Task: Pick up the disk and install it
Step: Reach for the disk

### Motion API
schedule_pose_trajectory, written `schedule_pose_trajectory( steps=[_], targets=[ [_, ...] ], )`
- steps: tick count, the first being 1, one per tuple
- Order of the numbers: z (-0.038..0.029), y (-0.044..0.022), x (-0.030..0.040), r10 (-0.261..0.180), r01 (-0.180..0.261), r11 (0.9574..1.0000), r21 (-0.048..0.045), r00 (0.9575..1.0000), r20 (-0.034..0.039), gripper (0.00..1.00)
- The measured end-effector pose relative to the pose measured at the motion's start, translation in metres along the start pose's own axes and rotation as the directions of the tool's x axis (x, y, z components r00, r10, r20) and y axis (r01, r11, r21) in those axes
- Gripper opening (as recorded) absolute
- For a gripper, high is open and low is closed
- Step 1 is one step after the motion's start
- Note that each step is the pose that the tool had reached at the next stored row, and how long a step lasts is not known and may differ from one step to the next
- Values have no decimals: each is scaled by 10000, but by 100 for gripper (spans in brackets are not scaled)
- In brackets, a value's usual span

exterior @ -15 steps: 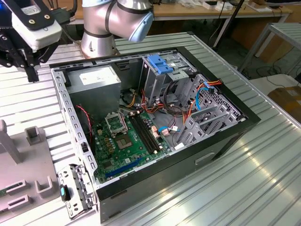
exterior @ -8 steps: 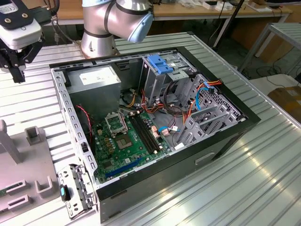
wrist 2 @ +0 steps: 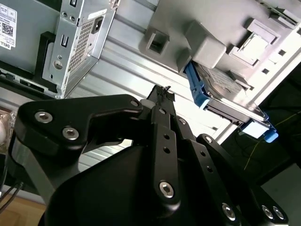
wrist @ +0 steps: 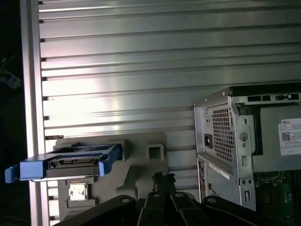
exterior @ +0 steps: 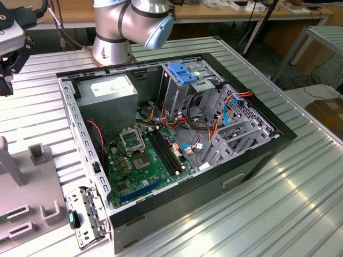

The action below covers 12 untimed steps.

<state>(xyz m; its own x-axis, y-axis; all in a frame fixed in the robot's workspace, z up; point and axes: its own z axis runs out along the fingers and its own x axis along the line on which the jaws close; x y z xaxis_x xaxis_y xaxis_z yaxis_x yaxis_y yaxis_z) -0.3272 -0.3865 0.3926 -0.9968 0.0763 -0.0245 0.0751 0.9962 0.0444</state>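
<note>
Disk [wrist: 73,163], resting in the grey fixture [wrist: 136,165] on the bench [wrist: 141,61]; probably stiff, dense and shock-sensitive, best gripped across its blue side rails [wrist: 28,168]. Tool [wrist: 162,178], pressed together and empty, near the fixture

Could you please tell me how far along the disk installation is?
Nothing looks done yet: the disk rests in its grey holder on the table, outside the open computer case. The hand is empty and shut, near it. Picking up and installing remain.
</note>
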Motion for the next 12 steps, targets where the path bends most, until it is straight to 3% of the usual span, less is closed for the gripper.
schedule_pose_trajectory(
  steps=[2, 4, 6, 12],
  targets=[
    [-1, -1, 82, -1, 1, 10000, 0, 10000, -1, 11],
    [-2, -3, 120, -1, 1, 10000, 1, 10000, -1, 11],
    [-3, -5, 220, 0, 0, 10000, -1, 10000, -1, 11],
    [-5, -2, 390, -1, 1, 10000, 2, 10000, -16, 11]
  ],
)
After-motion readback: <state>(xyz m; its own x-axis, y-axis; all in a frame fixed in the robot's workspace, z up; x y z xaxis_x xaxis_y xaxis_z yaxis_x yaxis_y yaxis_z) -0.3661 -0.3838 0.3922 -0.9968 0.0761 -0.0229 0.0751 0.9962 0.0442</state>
